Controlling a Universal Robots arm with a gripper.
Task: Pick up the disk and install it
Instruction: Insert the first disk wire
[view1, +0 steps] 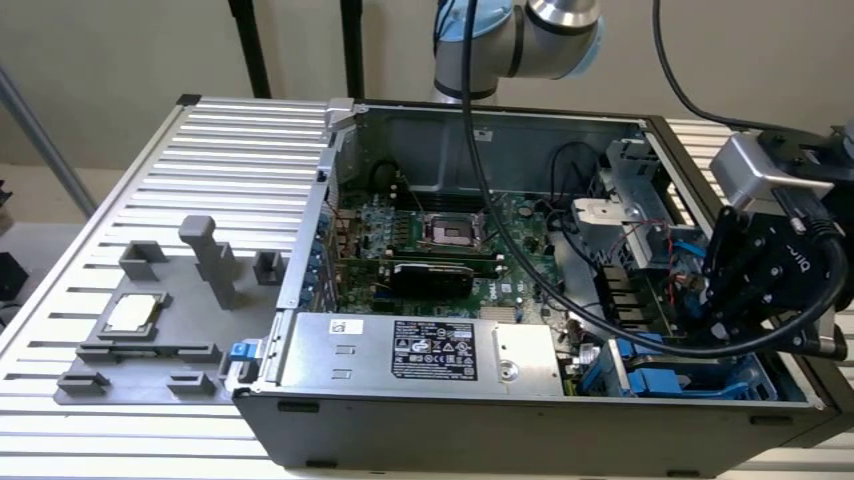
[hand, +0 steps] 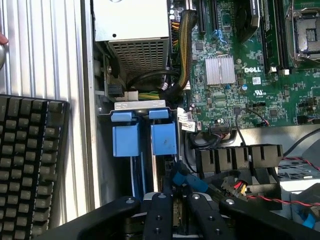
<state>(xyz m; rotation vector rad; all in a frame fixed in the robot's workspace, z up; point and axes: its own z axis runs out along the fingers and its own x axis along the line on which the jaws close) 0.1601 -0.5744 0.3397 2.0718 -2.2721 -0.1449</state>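
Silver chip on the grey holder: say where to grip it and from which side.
Grip the silver chip by two opposite edges, coming straight down. It lies flat on the grey holder, so likely only its thin sides offer a hold.

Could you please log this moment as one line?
gripper: shut | held: cannot tell | position: above blue plastic drive frames in open grey computer case

The exterior view looks down at an angle from in front of the open computer case (view1: 534, 300), far enough to take in the whole case and the slatted table (view1: 200, 180) on its left. The wrist view looks almost straight down, close above the case's near right corner. The 2 views share the blue drive bays (hand: 145, 140), the motherboard (hand: 250, 75) and the power supply (hand: 132, 20).
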